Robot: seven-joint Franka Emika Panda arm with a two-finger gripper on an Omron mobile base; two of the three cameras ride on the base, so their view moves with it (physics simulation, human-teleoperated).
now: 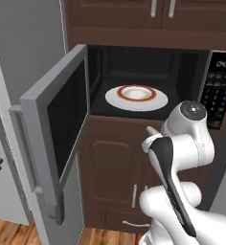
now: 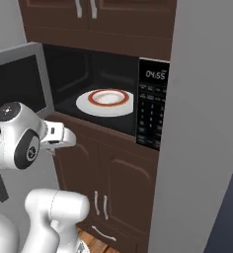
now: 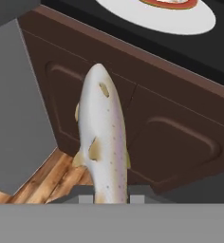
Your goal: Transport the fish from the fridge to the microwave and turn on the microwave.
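Left base view: fridge (image 1: 5, 158), light grey, stands at the far left edge of the scene, its flank running past the swung-out microwave door (image 1: 55, 124). Brown cabinets (image 1: 112, 167) fill the wall below and above the microwave (image 1: 148, 81); wooden floor (image 1: 9, 232) shows at the bottom left.

Microwave: built into the cabinet wall, door open, hinged at the left and swung out toward the near side. Black cavity exposed. Keypad strip (image 1: 220, 91) at the right, display lit. In the right base view the same keypad (image 2: 152, 108) sits just right of the cavity.

White arm (image 1: 182, 158): rises in front of the lower cabinet doors, wrist level with the lower edge of the microwave opening, outside the cavity.

Turntable (image 1: 136, 99): white, round, on the cavity floor. A white plate (image 1: 136, 93) with a red-brown ring rim rests on it, roughly centred; plate also clear in the right base view (image 2: 107, 98).

Fish (image 3: 103, 137): pale silver-grey, speckled, small yellowish fins. Hand view shows it sticking out from the claw (image 3: 111, 199), tail end at the fingertips (image 3: 85, 200), head pointing away toward the cabinet front below the microwave. It is near the cavity, not inside it, and not on the plate.

Claw: clamped on the tail end of the fish, one finger on each side.
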